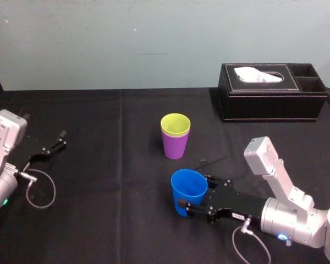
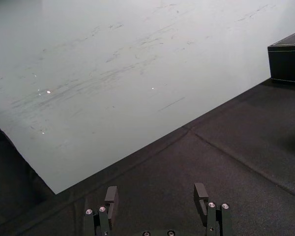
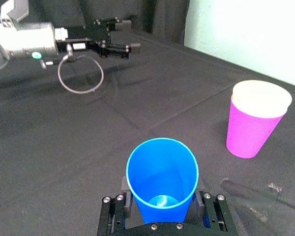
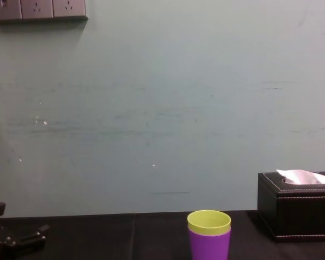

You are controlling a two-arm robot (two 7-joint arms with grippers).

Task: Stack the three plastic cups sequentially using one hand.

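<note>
blue cup [image 1: 188,190] is being pinched by r gripper [image 1: 198,194] near purple cup [image 1: 175,146] w/ yellow-green cup [image 1: 175,124] inside; l gripper [image 1: 60,139] being held spread, far left.

left hand [image 2: 156,190]: spread | above black cloth [image 2: 226,162] | tissue box [image 2: 287,61] beyond
</note>
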